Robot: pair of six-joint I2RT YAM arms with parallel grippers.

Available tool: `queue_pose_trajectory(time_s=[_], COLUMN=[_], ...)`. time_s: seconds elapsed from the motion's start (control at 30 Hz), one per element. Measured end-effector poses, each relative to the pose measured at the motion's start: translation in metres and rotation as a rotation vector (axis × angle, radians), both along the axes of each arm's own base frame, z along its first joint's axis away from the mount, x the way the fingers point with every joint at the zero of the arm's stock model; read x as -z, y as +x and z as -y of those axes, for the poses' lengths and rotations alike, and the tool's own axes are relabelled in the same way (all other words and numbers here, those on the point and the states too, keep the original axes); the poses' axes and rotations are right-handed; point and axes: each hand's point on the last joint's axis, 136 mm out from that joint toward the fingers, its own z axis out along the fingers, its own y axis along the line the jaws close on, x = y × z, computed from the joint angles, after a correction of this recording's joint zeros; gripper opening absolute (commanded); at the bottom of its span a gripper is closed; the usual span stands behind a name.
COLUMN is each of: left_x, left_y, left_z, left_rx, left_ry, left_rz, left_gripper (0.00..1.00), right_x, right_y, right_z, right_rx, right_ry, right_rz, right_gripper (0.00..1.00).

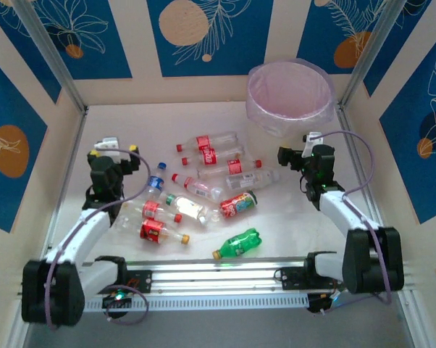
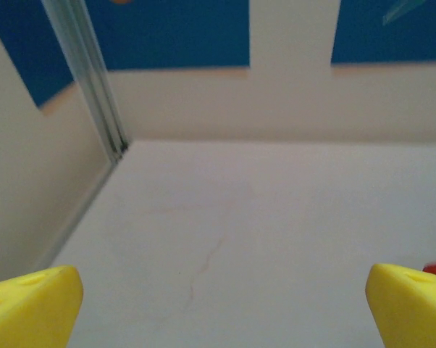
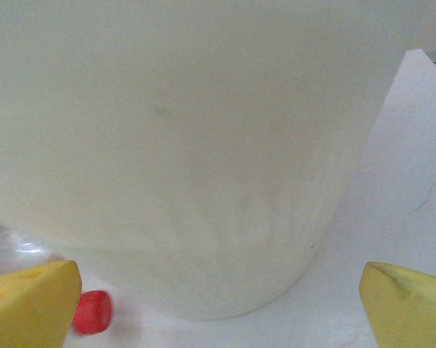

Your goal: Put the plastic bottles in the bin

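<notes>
— How far along?
— Barely begun, I'd say: the bottles (image 1: pixel 207 154) lie scattered in the middle, a green bottle (image 1: pixel 240 243) nearest, and I see none in the bin (image 1: pixel 283 125) at far right
— And the pincers?
— The left gripper (image 1: pixel 116 147) is spread wide and empty, left of the pile. The right gripper (image 1: pixel 296 145) is also spread and empty, close up against the bin wall
— Anything unclear?
— The rim partly hides the bin's bottom. A red cap (image 3: pixel 93 312) peeks in at the right wrist, its bottle cut off
</notes>
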Motion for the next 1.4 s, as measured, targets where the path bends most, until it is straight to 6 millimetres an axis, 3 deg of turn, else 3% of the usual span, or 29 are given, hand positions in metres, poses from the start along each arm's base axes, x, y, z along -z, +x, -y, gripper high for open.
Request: queue_pose_trajectory(time_s=[0.13, 0.23, 0.3, 0.4, 0.53, 0.67, 0.77, 0.93, 1.13, 1.4], left_x=[-0.047, -0.058, -0.051, -0.029, -0.005, 0.023, 0.052, 0.092, 0.137, 0.183], left_y=[-0.017, -0.029, -0.040, -0.065, -0.133, -0.205, -0.241, -0.269, -0.277, -0.277], left_z=[0.012, 0.056, 0.096, 0.157, 0.245, 0.299, 0.323, 0.346, 0.364, 0.371], left_rx=[0.031, 0.171, 0.305, 0.527, 0.912, 1.202, 1.326, 1.408, 1.406, 1.347], left_ry=[-0.066, -0.094, -0.101, -0.073, 0.005, 0.081, 0.130, 0.164, 0.233, 0.353], left_rz=[-0.016, -0.091, -0.177, -0.346, -0.573, -0.748, -0.873, -1.006, -1.086, -1.144], left_gripper=[0.99, 0.96, 0.96, 0.94, 0.92, 0.92, 0.91, 0.92, 0.95, 0.91], right_x=[-0.011, -0.021, -0.024, -0.012, 0.014, 0.026, 0.025, 0.017, 0.006, -0.002], right_y=[-0.036, -0.064, -0.082, -0.107, -0.133, -0.148, -0.151, -0.151, -0.154, -0.158], right_z=[-0.023, -0.032, -0.032, -0.025, -0.012, -0.004, -0.005, -0.007, -0.011, -0.007], right_rx=[-0.011, 0.012, 0.043, 0.105, 0.180, 0.215, 0.212, 0.199, 0.169, 0.180], right_ry=[0.023, 0.093, 0.143, 0.177, 0.200, 0.243, 0.267, 0.294, 0.328, 0.353], right_rz=[-0.105, -0.206, -0.277, -0.408, -0.595, -0.696, -0.715, -0.703, -0.661, -0.639], right_gripper=[1.00, 1.00, 0.99, 0.99, 0.99, 1.00, 1.00, 1.00, 1.00, 1.00])
